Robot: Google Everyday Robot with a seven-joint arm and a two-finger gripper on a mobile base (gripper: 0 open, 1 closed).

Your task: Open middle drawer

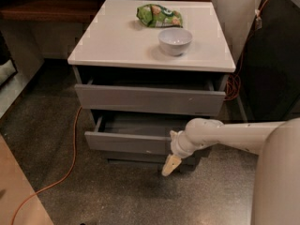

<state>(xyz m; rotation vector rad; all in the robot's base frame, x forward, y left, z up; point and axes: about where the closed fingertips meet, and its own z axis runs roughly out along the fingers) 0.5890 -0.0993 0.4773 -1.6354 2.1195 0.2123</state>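
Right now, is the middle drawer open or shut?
Open: the middle drawer stands pulled out, its grey interior showing behind its front. The claw hangs just below its front.

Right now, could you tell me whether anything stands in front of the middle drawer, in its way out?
Nothing visible except the gripper itself, hanging at the right end of the front of the middle drawer. The drawer is partly out. The orange cable lies on the floor to its left, off its path.
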